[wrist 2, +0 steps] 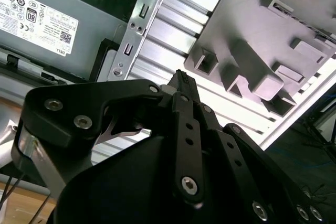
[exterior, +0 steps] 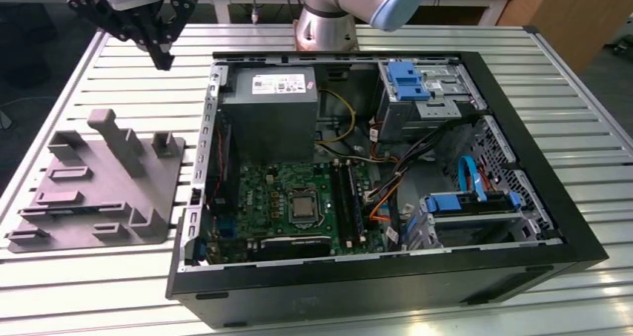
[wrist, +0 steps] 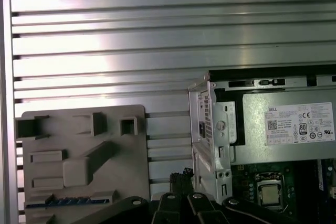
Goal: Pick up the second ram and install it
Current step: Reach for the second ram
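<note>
My gripper hangs high over the slatted table, beyond the grey plastic fixture and off the open computer case's far corner on the exterior view's left. Its dark fingers meet at the tips in both wrist views, with nothing between them. In the first wrist view a thin dark strip with bluish marks, which looks like the second ram, lies in a slot of the fixture, well apart from the fingers. The motherboard's black slots sit beside the processor socket.
The open case takes up the table's middle and the exterior view's right, with the grey power supply, blue drive bays and loose cables. The fixture's upright posts stand tall. The arm's base stands behind the case.
</note>
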Motion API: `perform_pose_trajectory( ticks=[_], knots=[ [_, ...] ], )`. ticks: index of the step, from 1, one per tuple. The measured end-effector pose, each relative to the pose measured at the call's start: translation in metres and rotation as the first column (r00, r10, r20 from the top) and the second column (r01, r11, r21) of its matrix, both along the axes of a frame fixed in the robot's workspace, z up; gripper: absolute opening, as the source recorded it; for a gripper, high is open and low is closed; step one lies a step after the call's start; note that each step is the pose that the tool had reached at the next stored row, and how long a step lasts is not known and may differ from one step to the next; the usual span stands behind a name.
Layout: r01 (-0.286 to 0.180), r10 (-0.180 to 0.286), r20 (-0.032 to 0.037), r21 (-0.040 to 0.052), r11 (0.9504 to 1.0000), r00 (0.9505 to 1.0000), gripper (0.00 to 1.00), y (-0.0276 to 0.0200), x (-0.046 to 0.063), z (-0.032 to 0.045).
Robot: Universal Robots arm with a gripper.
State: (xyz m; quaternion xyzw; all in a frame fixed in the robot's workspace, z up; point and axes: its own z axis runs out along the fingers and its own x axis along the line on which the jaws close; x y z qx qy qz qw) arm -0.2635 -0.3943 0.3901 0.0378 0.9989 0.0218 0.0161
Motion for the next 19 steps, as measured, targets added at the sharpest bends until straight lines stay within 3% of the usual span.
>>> perform_pose_trajectory(
  ticks=[19],
  knots=[
    [0.000, 0.000, 0.0000, 0.0000, 1.0000, 1.0000, 0.11, -0.0029, -0.017, -0.0015]
  ],
)
